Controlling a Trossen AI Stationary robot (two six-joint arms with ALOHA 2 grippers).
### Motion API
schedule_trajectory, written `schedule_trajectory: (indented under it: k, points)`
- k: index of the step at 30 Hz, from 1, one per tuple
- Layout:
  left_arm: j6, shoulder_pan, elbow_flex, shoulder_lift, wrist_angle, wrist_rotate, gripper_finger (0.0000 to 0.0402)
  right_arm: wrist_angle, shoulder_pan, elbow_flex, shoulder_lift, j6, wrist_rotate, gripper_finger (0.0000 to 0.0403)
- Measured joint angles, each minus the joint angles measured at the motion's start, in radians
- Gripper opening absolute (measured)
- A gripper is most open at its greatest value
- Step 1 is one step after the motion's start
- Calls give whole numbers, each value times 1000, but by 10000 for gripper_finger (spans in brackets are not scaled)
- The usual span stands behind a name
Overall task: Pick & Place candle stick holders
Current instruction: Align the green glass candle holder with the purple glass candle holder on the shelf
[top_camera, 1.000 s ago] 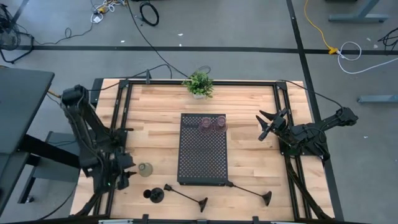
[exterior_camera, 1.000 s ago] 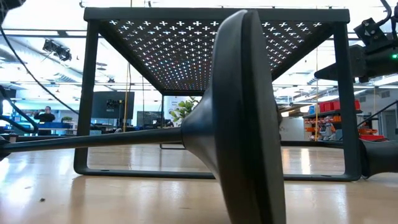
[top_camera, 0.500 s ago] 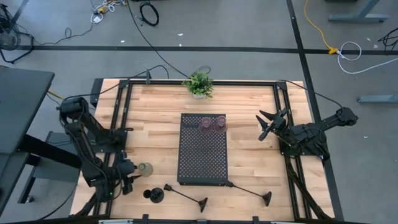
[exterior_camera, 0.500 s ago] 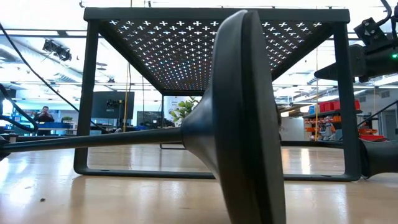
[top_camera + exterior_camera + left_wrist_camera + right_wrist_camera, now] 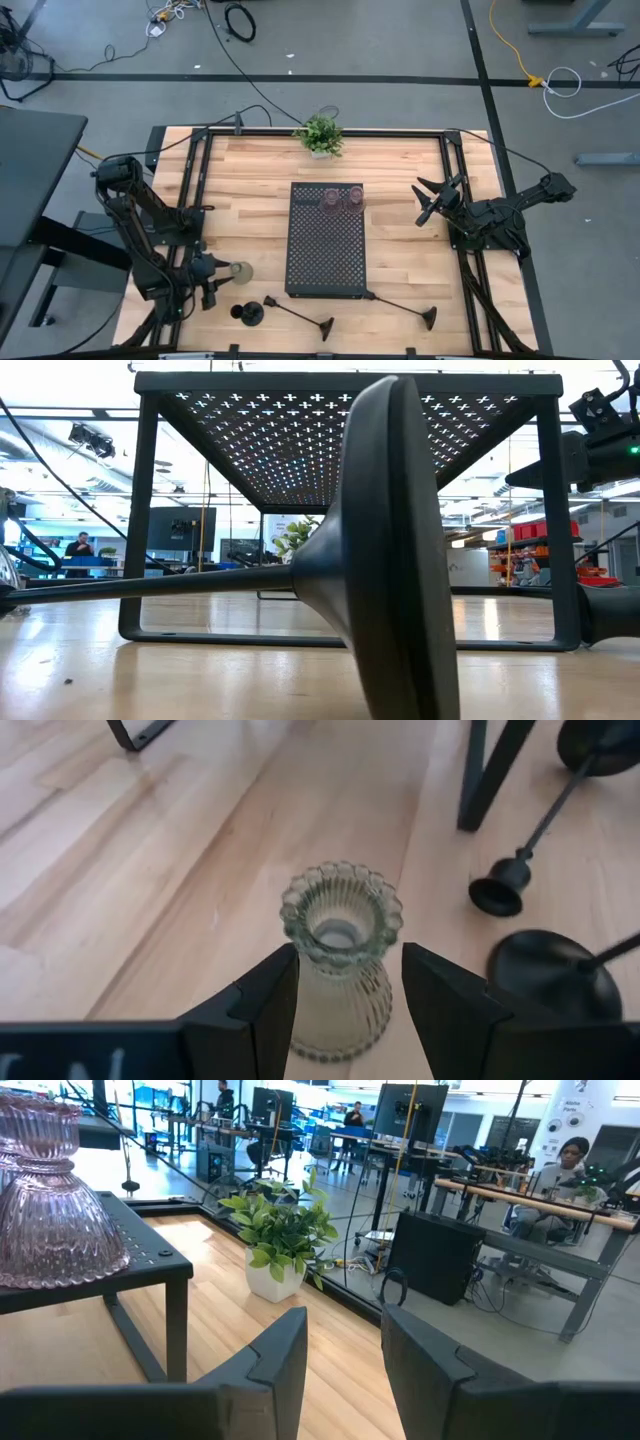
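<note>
Closing in now: since a second ago the left gripper [image 5: 345, 995] has shifted and turned a little beside the green cup [image 5: 341, 955], and its open fingers [image 5: 262, 1005] bracket the ribbed glass on both sides, not yet clenched. That cup [image 5: 239, 271] stands upright on the wood at the front left, just off the tray [image 5: 327, 275].

Two pink cups [image 5: 341, 199] sit at the tray's far end, so I judge two of six placed. Left to go: this green one, plus the black pieces along the front edge: a short holder [image 5: 247, 313] and two long-stemmed holders [image 5: 300, 316] lying on their sides, the other [image 5: 404, 308] to the right.

Over on the right, the right gripper [image 5: 428, 203] waits beside the tray, fingers spread and empty. The plant [image 5: 319, 134] stands at the back.
</note>
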Motion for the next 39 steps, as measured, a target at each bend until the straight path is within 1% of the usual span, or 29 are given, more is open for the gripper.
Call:
schedule_trajectory:
  k: [5,9,17,20,26,29,32,36,39]
  points:
    - [22,37,0,0,4,11,181,0,0,0,0,0,0,130]
    - [84,44,0,0,34,-41,181,0,0,0,0,0,0,130]
    - [89,63,0,3,49,-43,181,0,0,0,0,0,0,130]
    - [90,72,0,33,64,-44,181,0,0,0,0,0,0,130]
    - [65,92,0,141,117,-47,182,0,0,0,0,0,0,130]
    - [62,94,0,165,139,-84,191,0,0,0,0,0,0,130]
    - [62,94,0,170,154,-122,210,0,0,0,0,0,0,130]
    - [62,102,0,170,153,-123,234,0,0,0,0,0,0,130]
    - [63,118,0,170,163,-143,242,0,0,0,0,0,0,130]
